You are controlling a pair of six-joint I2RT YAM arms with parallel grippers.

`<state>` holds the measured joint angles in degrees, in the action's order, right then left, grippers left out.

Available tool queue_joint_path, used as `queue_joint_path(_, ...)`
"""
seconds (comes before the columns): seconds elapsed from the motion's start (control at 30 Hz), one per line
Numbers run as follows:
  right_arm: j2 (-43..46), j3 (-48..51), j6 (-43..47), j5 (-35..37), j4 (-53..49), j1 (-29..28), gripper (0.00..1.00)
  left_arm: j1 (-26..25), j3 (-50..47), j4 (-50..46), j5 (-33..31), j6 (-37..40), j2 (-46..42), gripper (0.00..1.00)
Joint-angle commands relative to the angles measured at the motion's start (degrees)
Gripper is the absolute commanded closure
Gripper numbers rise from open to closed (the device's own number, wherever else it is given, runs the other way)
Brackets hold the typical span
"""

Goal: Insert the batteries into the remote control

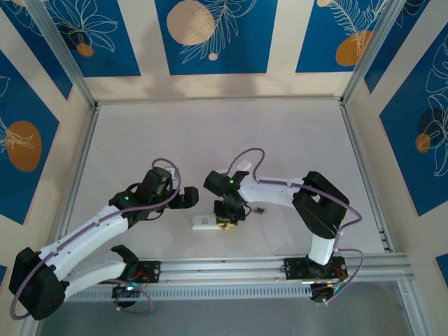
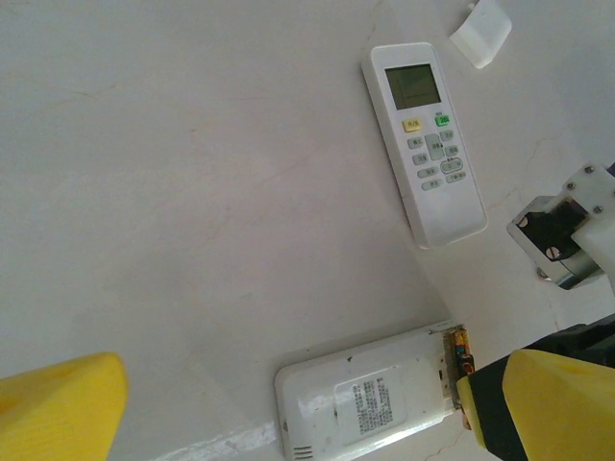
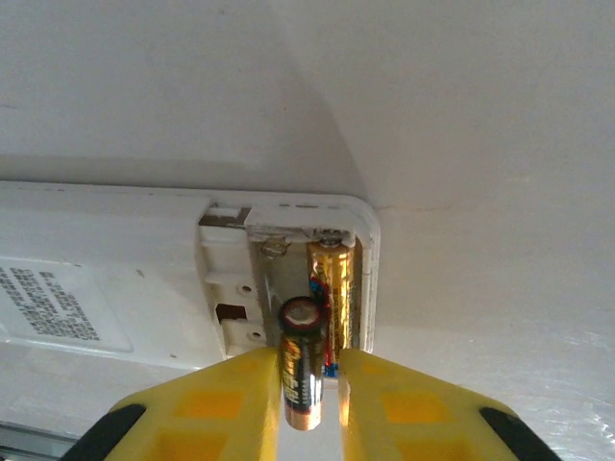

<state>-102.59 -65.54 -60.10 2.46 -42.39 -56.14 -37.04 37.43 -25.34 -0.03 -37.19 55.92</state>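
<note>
One battery clamped in right gripper, over remote compartment.

Battery in remote; second battery above it, in right end effector.

Yellow right tool, black-gold battery, white remote

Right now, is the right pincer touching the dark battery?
Touching. The right wrist view shows the battery gripped between the yellow fingers of the right pincer, held over the remote's open compartment.
</note>
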Motion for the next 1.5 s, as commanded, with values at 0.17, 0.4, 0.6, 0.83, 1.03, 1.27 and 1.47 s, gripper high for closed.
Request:
queue_joint_path(0.17,0.1,-2.1,0.3,-1.2,-1.8,-0.4,0.79,0.8,-4.1,0.7,4.0,-0.8,3.4,0.0)
queue_joint_path(0.4,-0.6,-2.0,0.8,-1.0,-2.4,-0.4,0.8,0.7,-6.2,6.2,13.7,-1.7,9.1,0.03)
queue_joint_path(0.6,-1.4,-2.1,1.4,-2.0,-1.9,-0.5,0.79,0.5,-8.6,11.1,20.9,-3.3,13.3,0.12)
queue_joint_path(0.83,-3.2,-1.7,1.4,-2.5,-1.1,-0.5,0.82,0.0,-7.9,11.5,23.4,-3.6,18.6,0.28)
queue_joint_path(1.03,-3.5,-1.4,1.8,-1.1,-0.5,-0.4,0.86,-0.7,-7.5,11.7,24.5,-3.8,24.5,0.43)
queue_joint_path(1.27,-3.1,-2.3,2.7,0.8,-0.2,-0.5,0.89,-0.7,-7.2,11.6,22.5,-3.5,25.9,0.49)
queue_joint_path(1.47,-0.3,-2.2,2.2,1.7,-0.5,-1.3,0.89,-0.8,-7.4,12.0,21.9,-3.4,27.4,0.5)
